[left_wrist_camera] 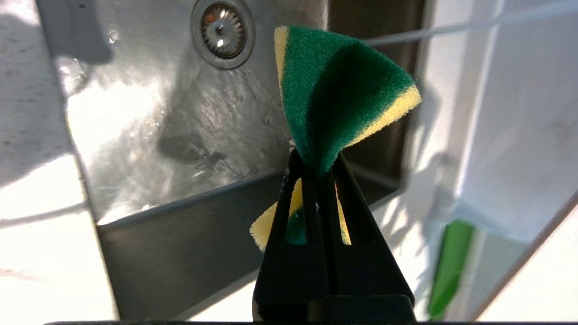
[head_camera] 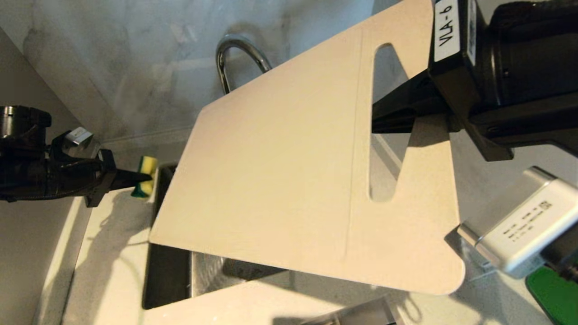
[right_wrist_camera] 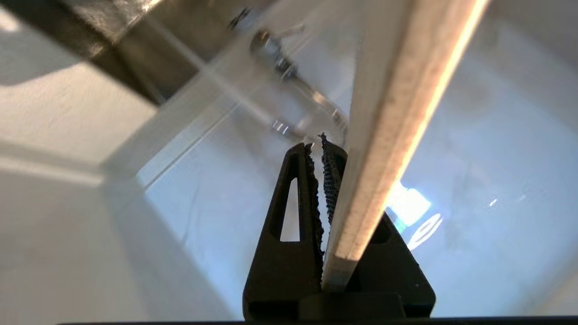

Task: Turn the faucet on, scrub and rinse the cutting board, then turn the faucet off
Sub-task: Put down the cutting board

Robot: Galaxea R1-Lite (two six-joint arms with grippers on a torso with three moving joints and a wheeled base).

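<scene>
While the beige board (head_camera: 280, 180), clamped by the right gripper (head_camera: 384, 113), hides part of the faucet (head_camera: 235, 56), the left gripper (head_camera: 144, 178) pinches a sponge (head_camera: 146, 174) beside the sink (head_camera: 167, 280).

Your left gripper (head_camera: 145, 177) reaches in angled down from the left, fingers (left_wrist_camera: 347, 194) pinched together. Your right gripper (head_camera: 384, 113) extends from the right, fingers (right_wrist_camera: 307, 189) nearly closed.

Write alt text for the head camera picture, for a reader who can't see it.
The robot's right pincer holds a large beige cutting board tilted above a steel sink, gripping it at its handle slot. At the left, the left pincer pinches a green-and-yellow sponge beside the board. The chrome faucet arches behind the board.
</scene>
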